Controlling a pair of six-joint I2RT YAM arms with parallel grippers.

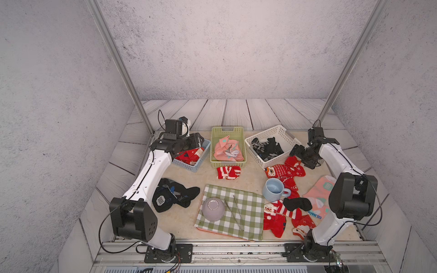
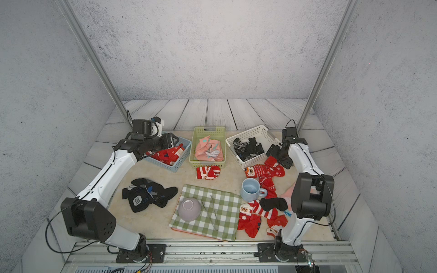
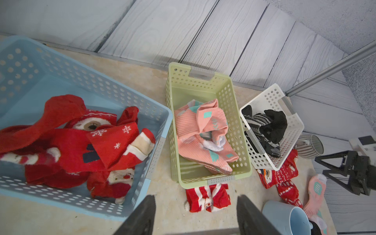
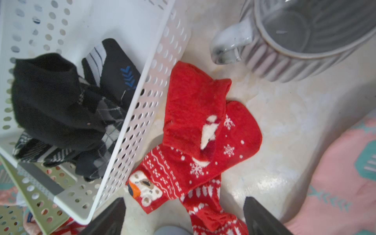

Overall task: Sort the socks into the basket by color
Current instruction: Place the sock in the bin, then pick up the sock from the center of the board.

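bright soft light, weak shadows; wide-angle warp at edges; r wrist view: right claw [image 4: 184,201] blurry.

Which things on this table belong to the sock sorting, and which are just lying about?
Job: red socks, pink sock, black socks, blue basket, green basket, white basket.

Lying about: checked cloth, bowl, blue mug, grey mug.

Red, pink, black socks [image 3: 105,142] in separate baskets [image 3: 223,91], more loose alongside.
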